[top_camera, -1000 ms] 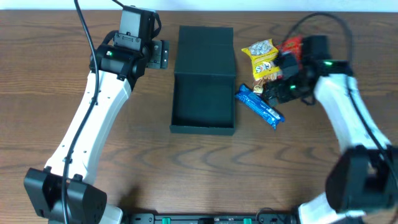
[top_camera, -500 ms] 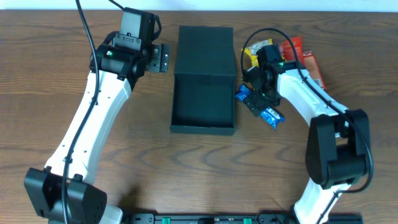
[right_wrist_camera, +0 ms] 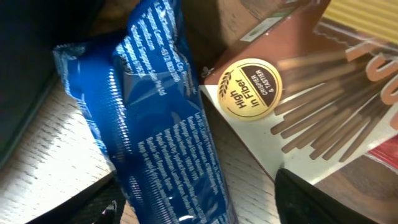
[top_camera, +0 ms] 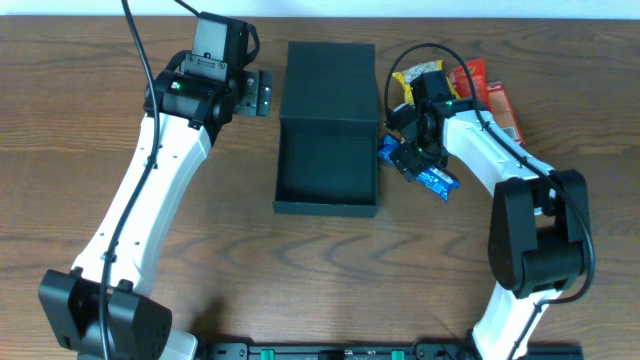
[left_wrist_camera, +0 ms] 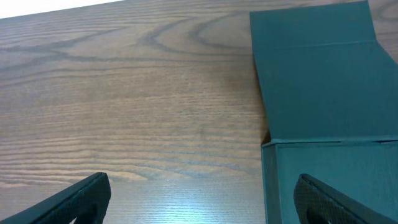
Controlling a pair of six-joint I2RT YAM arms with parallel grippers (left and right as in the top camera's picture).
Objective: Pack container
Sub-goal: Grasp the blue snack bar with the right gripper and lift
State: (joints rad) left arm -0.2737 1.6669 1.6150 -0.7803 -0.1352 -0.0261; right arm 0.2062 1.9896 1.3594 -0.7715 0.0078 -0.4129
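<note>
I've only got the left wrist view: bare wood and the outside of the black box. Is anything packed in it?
Observer: No. Overhead, the container is empty, with its lid flap open.
Operator: Where's the right hand?
Observer: The right hand is low over a blue packet beside the container's right wall.
Operator: Has it gripped?
Observer: Not clamped. Its wrist view shows the fingers apart, with the blue packet lying between them.
</note>
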